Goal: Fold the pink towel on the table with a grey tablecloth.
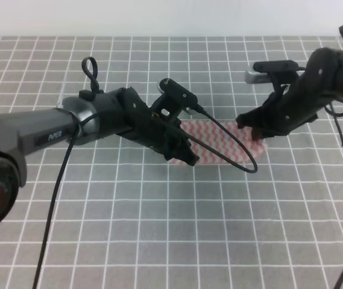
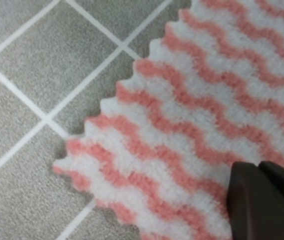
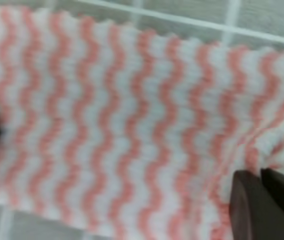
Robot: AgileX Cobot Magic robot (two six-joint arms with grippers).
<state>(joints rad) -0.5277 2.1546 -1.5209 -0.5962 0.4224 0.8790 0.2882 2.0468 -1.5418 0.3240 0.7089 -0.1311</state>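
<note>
The pink towel (image 2: 191, 115) is seen as soft, fuzzy cloth with a napped, matt surface and scalloped edges. The tablecloth (image 2: 42, 65) appears finely woven and matt. The fingertips (image 2: 264, 200) look like dark matt plastic, perhaps rubber.

A grey cloth ruled with thin white lines into squares covers the counter (image 1: 159, 241), filling nearly the whole high view. Behind its far edge runs a plain pale wall (image 1: 159, 15), bare and evenly lit. Soft, diffuse light falls from above, leaving only a faint shadow near the counter's middle.
</note>
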